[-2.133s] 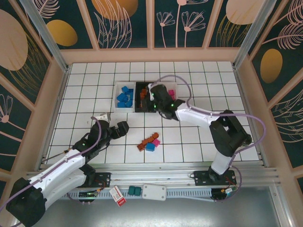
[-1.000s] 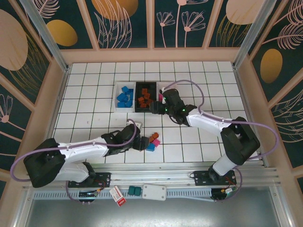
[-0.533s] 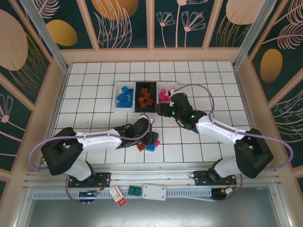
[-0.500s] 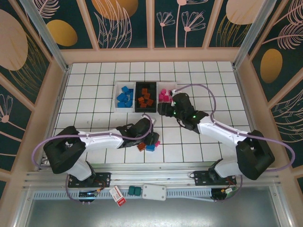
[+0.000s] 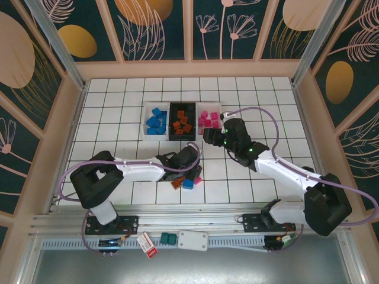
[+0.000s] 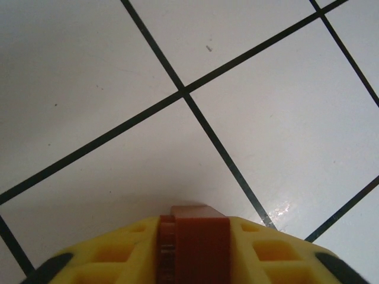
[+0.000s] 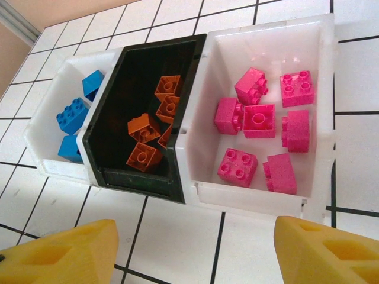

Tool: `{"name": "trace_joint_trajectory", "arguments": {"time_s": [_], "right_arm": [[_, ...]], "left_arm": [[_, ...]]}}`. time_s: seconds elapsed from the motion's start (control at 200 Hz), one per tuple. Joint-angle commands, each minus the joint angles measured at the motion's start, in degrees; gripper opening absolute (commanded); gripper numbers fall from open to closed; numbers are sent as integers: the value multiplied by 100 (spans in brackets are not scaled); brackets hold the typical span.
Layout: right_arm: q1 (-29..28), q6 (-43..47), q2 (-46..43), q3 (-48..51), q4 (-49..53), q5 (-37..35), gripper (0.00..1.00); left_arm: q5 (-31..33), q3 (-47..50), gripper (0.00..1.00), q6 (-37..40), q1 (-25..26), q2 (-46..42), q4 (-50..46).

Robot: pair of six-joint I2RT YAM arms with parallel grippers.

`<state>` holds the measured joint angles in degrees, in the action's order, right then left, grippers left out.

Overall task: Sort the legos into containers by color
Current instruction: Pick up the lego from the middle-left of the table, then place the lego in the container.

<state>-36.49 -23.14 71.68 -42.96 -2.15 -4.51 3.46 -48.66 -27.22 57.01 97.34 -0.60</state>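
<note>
My left gripper (image 6: 194, 231) is shut on an orange-brown lego (image 6: 199, 251), held between the yellow fingers just over the white tiles. In the top view the left gripper (image 5: 192, 168) is over the loose pile, where an orange lego (image 5: 176, 184), a blue lego (image 5: 188, 184) and a pink lego (image 5: 198, 179) lie. My right gripper (image 7: 195, 254) is open and empty, in front of the containers. The left white bin (image 7: 50, 163) holds blue legos, the black bin (image 7: 139, 183) orange ones, the right white bin (image 7: 249, 198) pink ones. The right gripper (image 5: 208, 138) is at the pink bin's near edge.
The three bins (image 5: 171, 121) stand side by side at mid-table. Two teal blocks (image 5: 168, 238), a red-and-white tag (image 5: 148, 244) and a white box (image 5: 192, 239) lie on the front rail. Wooden walls bound the tiled floor.
The left arm reached right to the loose pile and its gripper closed on an orange-brown lego. The right gripper drew back from over the bins toward the right and near side.
</note>
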Motion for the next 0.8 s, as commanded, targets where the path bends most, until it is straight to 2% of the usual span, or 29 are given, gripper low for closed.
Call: {"name": "trace_joint_trajectory", "arguments": {"time_s": [0.0, 0.09, 0.21, 0.41, 0.586, 0.791], "right_arm": [[88, -113, -195, 123, -56, -138, 71], [117, -121, -255, 139, -73, -137, 70], [129, -139, -311, 178, -84, -137, 71], [134, -208, -348, 295, -117, -35, 71], [108, -213, -379, 388, -67, 185, 71], [-253, -56, -539, 656, 34, 619, 71]], "left_arm": [[21, -20, 24, -18, 20, 27, -15], [331, -70, 19, -37, 13, -124, -61], [743, -279, 18, -3, -95, -437, -138], [1024, -928, 17, 39, -1005, -671, -150], [1060, -1813, 15, 162, -1791, 32, -366], [1125, -2898, 18, 235, -2180, 1192, -718]]}}
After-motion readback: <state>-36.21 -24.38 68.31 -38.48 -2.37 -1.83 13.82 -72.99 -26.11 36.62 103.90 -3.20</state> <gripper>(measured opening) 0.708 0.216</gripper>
